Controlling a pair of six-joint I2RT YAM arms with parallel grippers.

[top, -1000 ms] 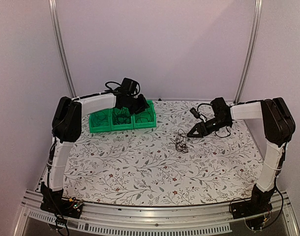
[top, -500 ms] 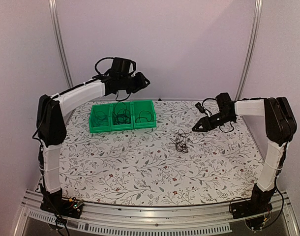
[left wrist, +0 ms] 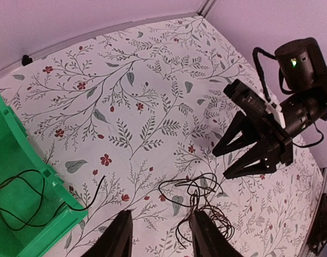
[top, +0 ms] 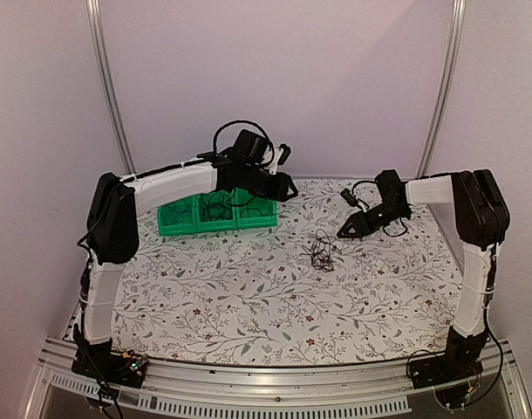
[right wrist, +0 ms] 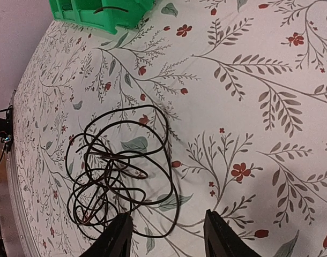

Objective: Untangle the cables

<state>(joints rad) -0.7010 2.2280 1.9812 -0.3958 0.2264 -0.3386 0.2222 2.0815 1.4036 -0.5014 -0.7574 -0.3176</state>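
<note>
A tangle of thin black cables (top: 321,251) lies on the floral cloth right of centre. In the left wrist view the cable tangle (left wrist: 195,195) sits just ahead of my right finger, and my left gripper (left wrist: 162,239) hovers open and empty above the cloth. My left gripper (top: 287,188) hangs past the green bins. My right gripper (top: 344,232) is open just right of the tangle. In the right wrist view the tangle (right wrist: 108,169) spreads ahead of the left fingertip, and my right gripper (right wrist: 169,239) holds nothing. One black cable (left wrist: 25,172) lies in a green bin (left wrist: 13,150).
Three joined green bins (top: 174,229) stand at the back left of the cloth with black cords in them; a bin corner (right wrist: 99,13) shows in the right wrist view. Walls and metal posts close in the back and sides.
My left arm rose from the bins, then swung right and forward toward the tangle. My right gripper drew back a little from the tangle and stays beside it.
</note>
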